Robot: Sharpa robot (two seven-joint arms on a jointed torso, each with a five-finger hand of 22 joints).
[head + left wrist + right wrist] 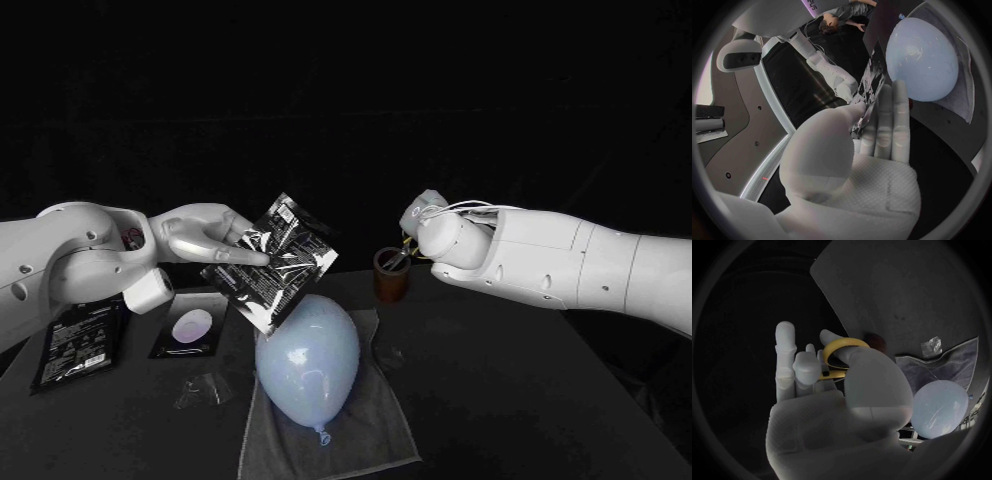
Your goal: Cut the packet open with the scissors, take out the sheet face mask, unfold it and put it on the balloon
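Note:
My left hand point(214, 238) holds a black and silver packet point(274, 262) upright above the table, pinched between thumb and fingers point(891, 117); the packet point(870, 92) stands edge-on in the left wrist view. Just below it a pale blue balloon point(307, 362) lies on a grey cloth point(361, 440). My right hand point(437, 236) is over a brown holder point(392, 282) at the table's back edge. Its fingers point(786, 355) are through the yellow handle of the scissors point(844, 346), whose blades show at the holder's mouth. The balloon point(941, 410) and the cloth point(942, 365) also appear beside this hand.
Two more black packets lie at the left: one point(80, 345) near the table's edge, and one with a pale oval point(191, 326) on it. A scrap of clear plastic point(202, 390) sits left of the cloth.

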